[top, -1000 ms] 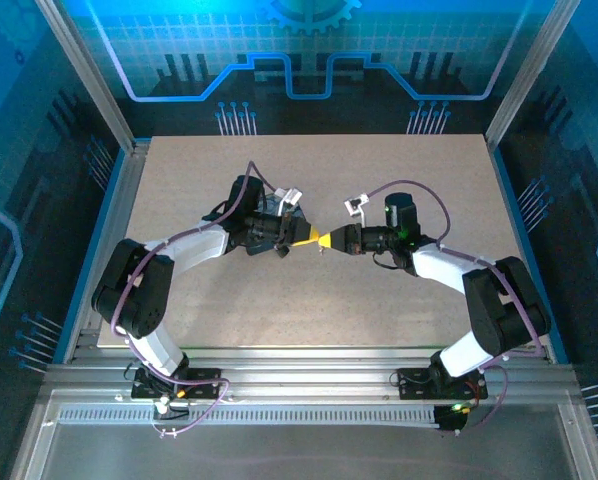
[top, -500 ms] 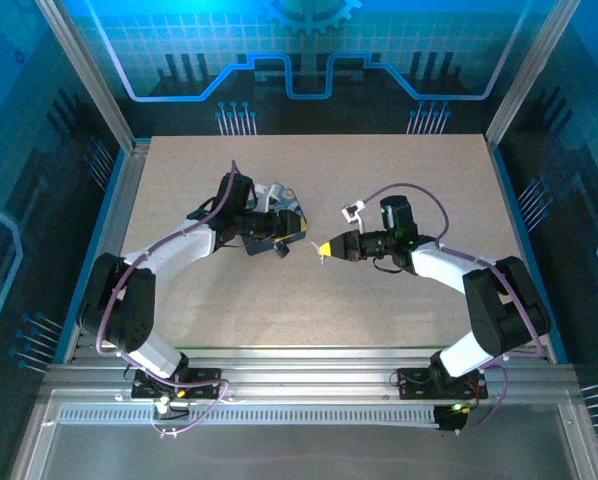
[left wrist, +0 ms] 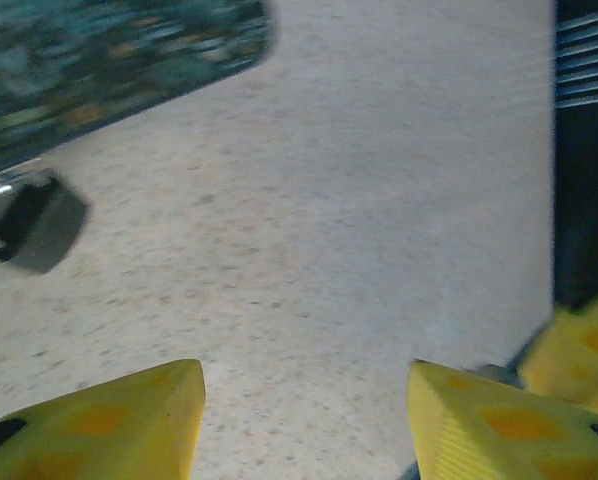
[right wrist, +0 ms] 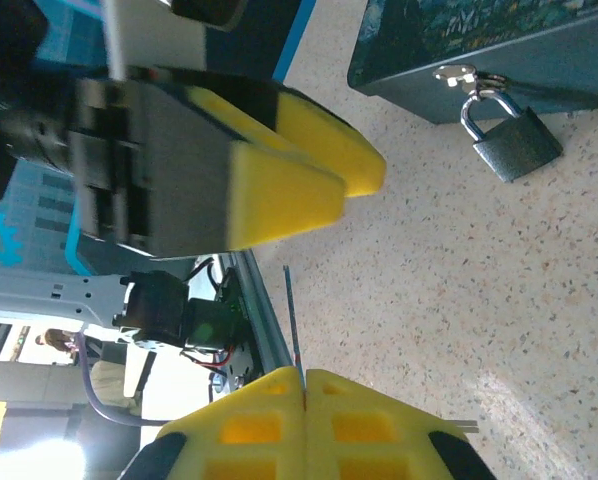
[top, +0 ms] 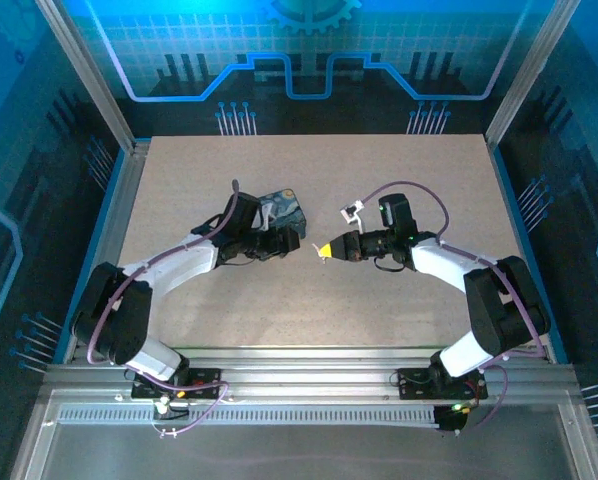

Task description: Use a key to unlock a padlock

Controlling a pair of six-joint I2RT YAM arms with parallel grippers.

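Two robot arms reach in over the tan table (top: pixel 429 180). On the left, the left gripper (left wrist: pixel 304 390) holds its yellow jaws apart, and only bare table lies between them. Just beyond it stands the dark blue swirl-painted tin box (top: pixel 282 210), a little left of the table's middle and nearer the far edge than the near one. The tiny dark padlock with a thin silvery loop (right wrist: pixel 514 143) hangs by that loop from a small silvery clasp (right wrist: pixel 457 73) on the side of the tin, and its body seems to lie on the table. On the right, the right gripper (right wrist: pixel 304 385) has its yellow jaws pressed tight together, and the thin silvery-grey metal key (right wrist: pixel 291 310) sticks out in front of them. The padlock looks hard and light, and it is loose on its loop, so it will likely swing or slide when poked. The best place to hold it is by the flat sides of its body, with the keyhole end left free. The key looks stiff but thin and smooth, so it may slip or twist between the pads if pushed in crooked.
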